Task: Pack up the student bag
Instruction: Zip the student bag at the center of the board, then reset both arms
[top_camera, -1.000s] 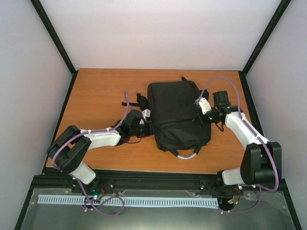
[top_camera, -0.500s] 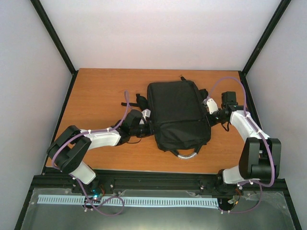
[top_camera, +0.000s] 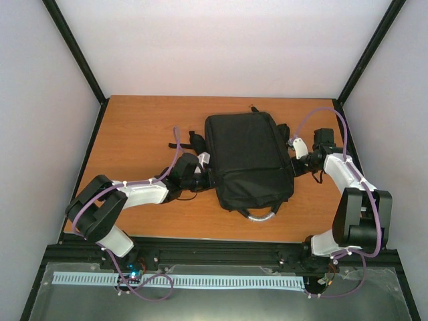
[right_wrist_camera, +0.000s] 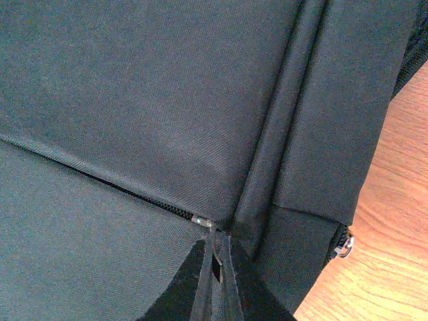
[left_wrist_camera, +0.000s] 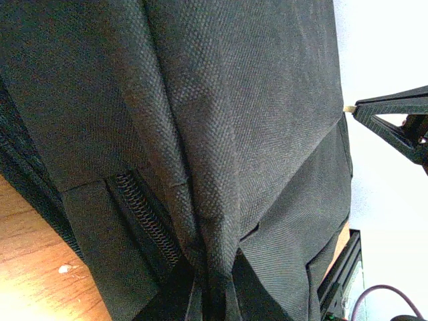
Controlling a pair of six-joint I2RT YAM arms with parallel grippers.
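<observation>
Student bag (top_camera: 249, 160), jaws clamped on both sides

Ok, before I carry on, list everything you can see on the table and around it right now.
student bag: one, black, lying flat mid-table
handle loop: one, grey-silver, at the bag's near end
straps: black, poking out at the bag's left side; count unclear
zip pull: one, dark tab on the bag's seam, seen in the right wrist view
table: one, orange-brown wood, under everything
cables: two, purple, one along each arm
left arm: one, white and black, at the bag's left edge; left jaws shut on a fold of the bag's fabric
right arm: one, white and black, at the bag's right edge; right jaws shut on the zip pull
</observation>
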